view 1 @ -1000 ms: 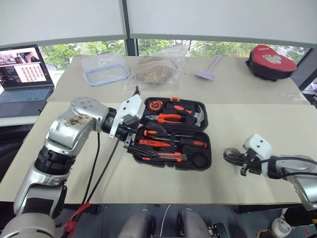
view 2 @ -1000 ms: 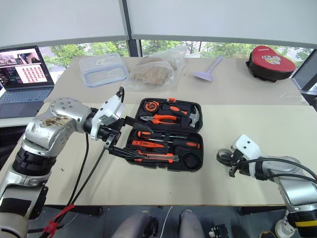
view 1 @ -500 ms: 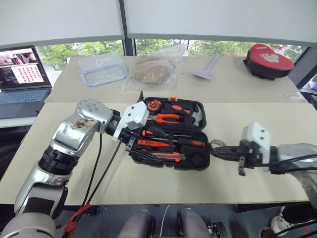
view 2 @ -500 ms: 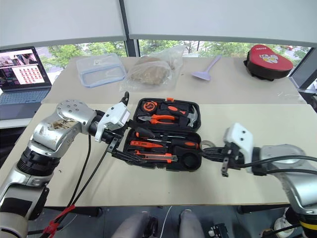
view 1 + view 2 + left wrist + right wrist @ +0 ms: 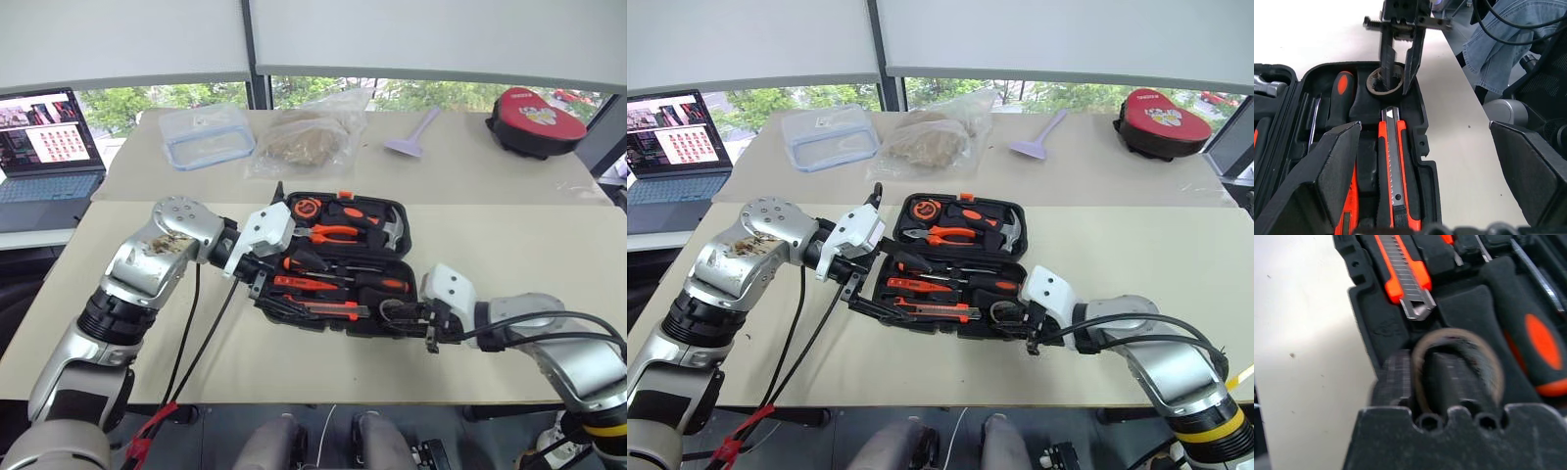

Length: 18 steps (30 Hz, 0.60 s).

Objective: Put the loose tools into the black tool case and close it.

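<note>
The black tool case [image 5: 409, 245] lies open in the middle of the near table. Screwdrivers [image 5: 343, 284] and a utility knife [image 5: 1393, 166] sit in its front half. The grey tape roll [image 5: 1371, 83] rests in the round recess at the case's front right corner. My right gripper [image 5: 392, 313] reaches in from the right, open, with one finger inside the roll [image 5: 1457, 335] and the other outside its wall. My left gripper [image 5: 1424, 125] stands wide open over the case's left end, with nothing held.
Pliers [image 5: 333, 233], a hammer [image 5: 390, 227] and a tape measure fill the case's back half. On the far table stand a clear container [image 5: 206, 134], a plastic bag [image 5: 304, 137], a purple scraper [image 5: 413, 132] and a red-and-black pouch [image 5: 537, 119]. A laptop [image 5: 44, 147] is at far left.
My right gripper has carried the tape roll leftward from the bare table into the case's front right recess, and its fingers have parted. The left gripper has stayed put.
</note>
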Each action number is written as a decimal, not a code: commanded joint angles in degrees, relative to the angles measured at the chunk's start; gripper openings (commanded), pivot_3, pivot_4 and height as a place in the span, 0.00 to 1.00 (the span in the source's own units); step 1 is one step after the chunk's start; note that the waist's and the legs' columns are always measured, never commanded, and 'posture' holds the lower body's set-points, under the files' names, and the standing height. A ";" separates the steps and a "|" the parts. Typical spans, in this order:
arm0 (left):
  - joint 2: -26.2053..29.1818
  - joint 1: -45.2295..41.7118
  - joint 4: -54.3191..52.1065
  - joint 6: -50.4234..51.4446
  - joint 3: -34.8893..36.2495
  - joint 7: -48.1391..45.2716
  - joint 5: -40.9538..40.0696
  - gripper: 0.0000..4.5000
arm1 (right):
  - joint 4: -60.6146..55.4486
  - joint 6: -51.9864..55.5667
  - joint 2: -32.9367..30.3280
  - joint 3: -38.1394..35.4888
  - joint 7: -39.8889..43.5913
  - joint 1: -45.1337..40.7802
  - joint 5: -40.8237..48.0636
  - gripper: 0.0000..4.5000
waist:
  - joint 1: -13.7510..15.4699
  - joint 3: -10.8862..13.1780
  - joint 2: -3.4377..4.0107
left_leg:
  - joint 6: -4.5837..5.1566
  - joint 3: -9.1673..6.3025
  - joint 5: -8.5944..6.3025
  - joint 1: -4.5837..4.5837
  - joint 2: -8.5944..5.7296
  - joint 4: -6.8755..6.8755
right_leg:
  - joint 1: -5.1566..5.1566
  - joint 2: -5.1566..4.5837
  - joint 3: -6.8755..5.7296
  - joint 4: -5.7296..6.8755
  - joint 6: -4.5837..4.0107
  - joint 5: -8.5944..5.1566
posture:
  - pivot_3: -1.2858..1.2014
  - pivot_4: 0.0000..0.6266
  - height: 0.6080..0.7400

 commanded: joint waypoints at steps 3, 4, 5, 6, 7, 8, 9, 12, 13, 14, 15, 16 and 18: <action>-0.01 -0.90 0.35 -1.15 1.09 0.96 0.39 1.00 | -3.99 0.87 -1.55 -2.97 2.29 1.39 2.91 0.85 | -0.01 0.00 0.00 | 0.00 0.00 0.00 0.00 0.01 0.00 | 0.00 0.00 0.00 0.00 0.00 0.00 | 0.52 0.24 0.86; -0.04 -0.90 0.50 -1.13 1.07 1.14 0.48 1.00 | -4.41 1.23 -1.65 -3.98 2.53 1.45 3.73 0.92 | -0.02 0.00 -0.01 | 0.00 0.00 0.00 0.00 0.00 0.01 | 0.01 -0.01 0.01 0.00 0.00 0.00 | 0.52 0.24 0.86; -0.02 -0.82 0.76 -0.93 1.18 1.72 0.71 1.00 | -4.80 2.10 -1.94 -5.96 2.80 1.45 5.38 0.97 | -0.07 0.01 -0.01 | 0.00 0.01 0.00 0.00 -0.01 0.01 | 0.01 -0.01 0.02 0.00 0.00 0.00 | 0.52 0.24 0.86; 0.03 -0.71 0.91 -0.80 1.27 2.14 0.84 1.00 | -5.11 2.76 -2.17 -7.33 2.89 1.48 6.61 0.97 | -0.07 0.01 -0.01 | 0.00 0.01 0.00 0.00 0.00 0.02 | 0.01 -0.01 0.03 0.00 0.00 0.00 | 0.52 0.24 0.86; 0.11 -0.48 1.39 -0.78 1.57 2.97 1.19 1.00 | -4.90 3.84 -2.54 -9.83 2.93 1.28 8.32 0.97 | -0.06 0.01 -0.01 | 0.00 0.01 0.00 0.00 0.00 0.02 | 0.01 -0.01 0.03 0.00 0.00 0.00 | 0.52 0.24 0.86; 0.35 -0.04 2.40 -1.14 2.07 4.12 1.89 1.00 | -3.81 4.84 -2.97 -12.89 2.68 0.91 9.64 0.97 | -0.02 0.01 -0.01 | 0.00 0.01 0.00 0.00 0.00 0.01 | 0.01 -0.01 0.03 0.00 0.00 0.00 | 0.52 0.24 0.86; 0.52 0.25 3.10 -1.44 2.39 4.88 2.37 1.00 | -3.01 5.50 -3.29 -14.88 2.42 0.68 10.49 0.97 | 0.00 0.01 -0.01 | 0.00 0.01 0.00 0.00 0.00 0.01 | 0.01 -0.01 0.02 0.00 0.00 0.00 | 0.52 0.24 0.86; 1.67 2.65 9.29 -3.75 4.90 11.14 6.28 0.94 | 4.49 5.05 -4.04 -20.91 0.28 -0.20 9.46 0.92 | -0.07 0.01 -0.01 | 0.00 0.01 0.00 0.00 0.00 0.01 | 0.01 -0.01 0.03 -0.01 0.00 0.00 | 0.52 0.24 0.86; 2.03 3.52 11.32 -4.12 5.86 13.18 7.31 0.89 | 6.88 4.17 -4.25 -21.93 -0.29 -0.25 8.41 0.86 | -0.08 0.01 -0.01 | 0.00 0.01 0.00 0.01 0.00 0.00 | 0.02 -0.01 0.04 -0.01 0.00 0.00 | 0.52 0.24 0.86; 2.56 4.70 12.92 -4.73 6.43 14.57 8.28 0.84 | 9.47 3.08 -3.97 -21.90 -1.24 -0.62 7.03 0.81 | -0.12 0.01 -0.01 | 0.00 0.01 0.00 0.04 0.00 -0.02 | 0.02 -0.01 0.03 0.00 0.00 0.00 | 0.52 0.24 0.86; 2.82 5.39 13.83 -5.25 6.67 15.26 8.85 0.76 | 11.08 2.30 -3.73 -21.65 -1.81 -0.93 6.17 0.75 | -0.15 0.01 -0.01 | 0.00 0.01 0.00 0.05 0.01 -0.06 | -0.01 0.00 0.04 0.00 0.00 0.00 | 0.52 0.24 0.86; 2.82 5.90 14.70 -5.41 6.68 16.12 9.48 0.67 | 12.77 0.88 -3.49 -20.59 -2.09 -1.27 4.82 0.67 | -0.27 0.01 -0.01 | -0.01 0.01 0.00 0.05 0.01 -0.09 | -0.02 0.00 0.04 0.01 0.00 0.00 | 0.52 0.24 0.86; 2.18 6.46 16.47 -5.94 6.22 17.60 10.78 0.49 | 15.96 -3.33 -3.09 -17.80 -1.27 -1.92 1.79 0.50 | -0.31 0.01 -0.01 | -0.02 0.04 0.01 0.04 0.00 -0.14 | -0.08 0.00 0.04 0.04 -0.01 0.00 | 0.52 0.24 0.86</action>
